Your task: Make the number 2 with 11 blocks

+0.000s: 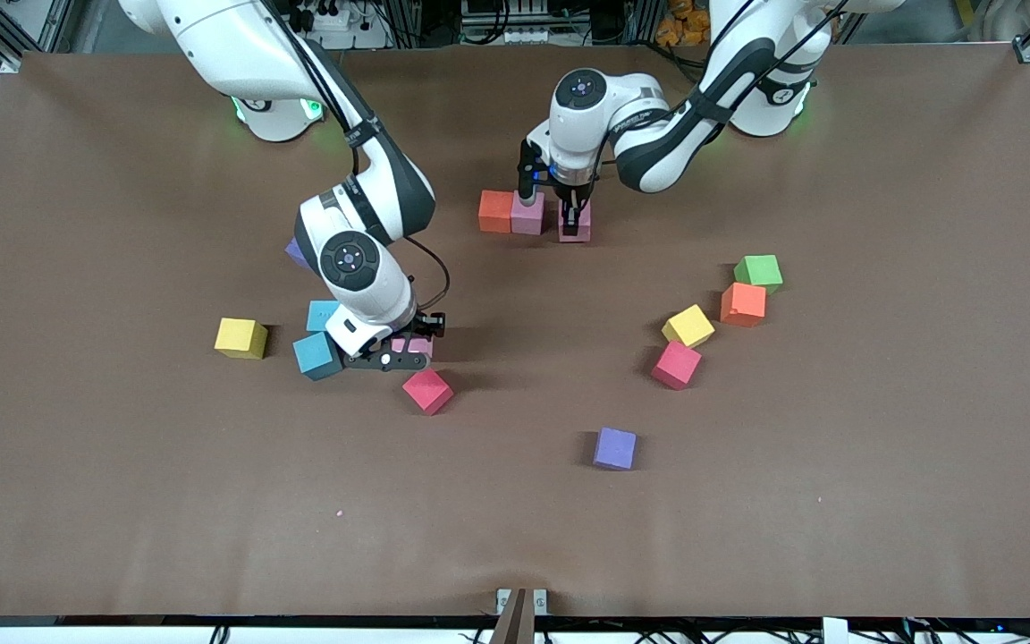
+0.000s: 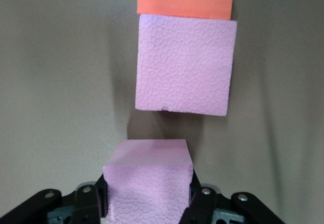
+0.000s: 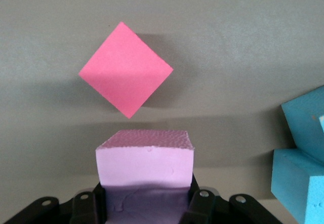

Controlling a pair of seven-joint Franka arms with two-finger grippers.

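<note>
The number 2 stands as a short row near the arms' bases: an orange block (image 1: 496, 211) touching a pink block (image 1: 528, 215). My left gripper (image 1: 574, 217) is shut on a second pink block (image 2: 148, 181), low beside that row with a small gap to the pink one (image 2: 185, 64). My right gripper (image 1: 409, 345) is shut on a third pink block (image 3: 145, 158), well above the table between two blue blocks (image 1: 318, 354) and a red block (image 1: 427, 391). Loose blocks: yellow (image 1: 240, 338), purple (image 1: 615, 448), yellow (image 1: 688, 326), red (image 1: 676, 365), orange (image 1: 743, 304).
A green cube (image 1: 758, 272) sits against the loose orange block toward the left arm's end. Another purple cube (image 1: 297, 254) peeks out from under the right arm. Bare brown table (image 1: 515, 537) stretches toward the front camera.
</note>
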